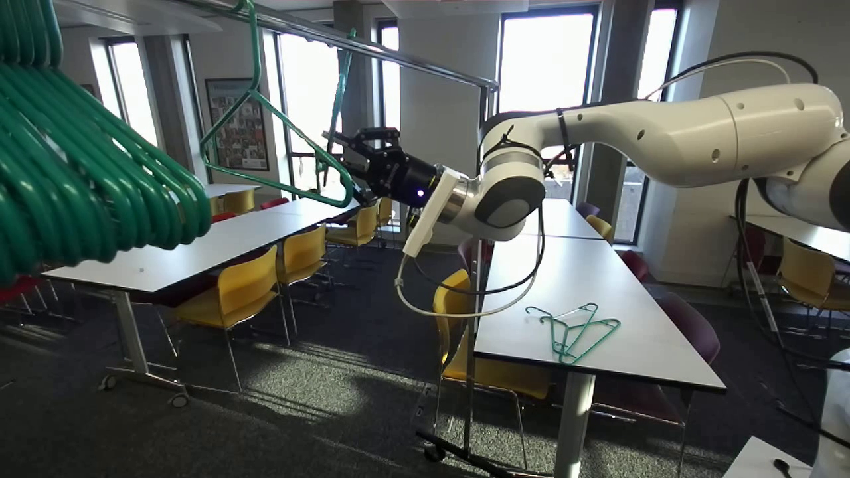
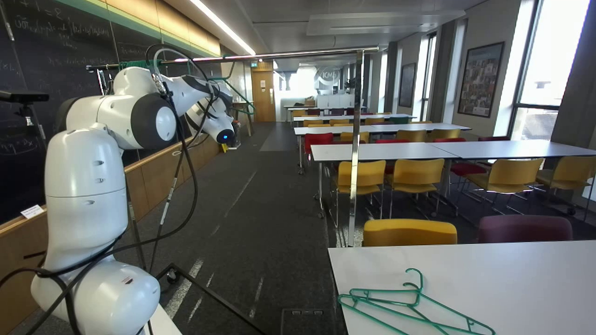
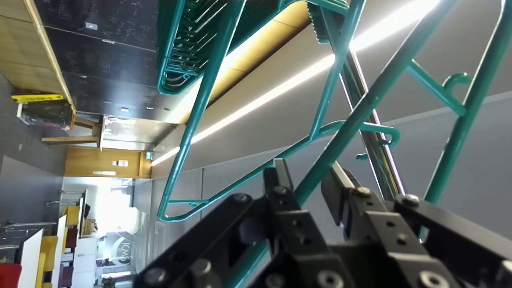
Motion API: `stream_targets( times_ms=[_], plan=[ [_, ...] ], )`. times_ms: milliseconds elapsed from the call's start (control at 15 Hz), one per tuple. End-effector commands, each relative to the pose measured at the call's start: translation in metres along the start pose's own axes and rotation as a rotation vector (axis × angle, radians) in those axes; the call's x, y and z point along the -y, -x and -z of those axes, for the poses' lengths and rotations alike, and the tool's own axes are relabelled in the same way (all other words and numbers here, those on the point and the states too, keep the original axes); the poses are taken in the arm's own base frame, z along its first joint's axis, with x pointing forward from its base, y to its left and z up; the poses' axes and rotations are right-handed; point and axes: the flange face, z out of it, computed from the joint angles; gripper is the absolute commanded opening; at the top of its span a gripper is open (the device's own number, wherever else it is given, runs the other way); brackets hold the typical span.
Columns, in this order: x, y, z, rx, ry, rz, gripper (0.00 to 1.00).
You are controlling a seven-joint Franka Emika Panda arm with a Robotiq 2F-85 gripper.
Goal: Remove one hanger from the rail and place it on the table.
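My claw (image 3: pixel 310 176) is hovering unclenched, its jaws standing apart, and I am not gripping anything yet. Running through the gap is a bar of the green hanger (image 3: pixel 374 98) that I am seeking; it is lying closer to one jaw than to the other, and whether it is touching there I am unable to tell. I am judging this to be the straight lower bar, and I am expecting it to be light, smooth and somewhat slippery, stiff along its length but springy across. So I am favouring a hold right here, the bar square between my pads, squeezing firmly enough that the hanger is not pivoting, yet gently, since thin plastic may be bending. Just beyond the claw a neighbouring hanger (image 3: pixel 200 100) is hanging, and I am reckoning that it could be snagging mine. Above the claw the rail (image 1: pixel 425 63) is carrying both by their hooks, so I am planning to be raising before pulling away. Farther along it, well apart from the claw, a packed row of hangers (image 1: pixel 99 166) is dangling. Far behind and below the claw the white table (image 2: pixel 535 279) is standing, with two green hangers (image 2: pixel 416 300) lying overlapped on it.
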Motion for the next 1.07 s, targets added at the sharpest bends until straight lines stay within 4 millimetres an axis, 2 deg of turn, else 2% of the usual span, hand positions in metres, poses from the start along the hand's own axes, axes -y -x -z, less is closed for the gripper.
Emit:
stream_targets(
  times_ms=[0, 667, 800, 933, 1000],
  plan=[
    [0.013, 0.003, 0.009, -0.009, -0.045, 0.012, 0.0],
    [0.018, 0.006, 0.011, -0.036, -0.098, 0.044, 0.02],
    [0.017, -0.002, 0.031, -0.136, -0.128, 0.087, 0.02],
    [0.012, -0.01, 0.061, -0.252, -0.147, 0.081, 0.02],
    [0.017, -0.056, 0.08, -0.242, -0.145, 0.084, 0.02]
  ],
)
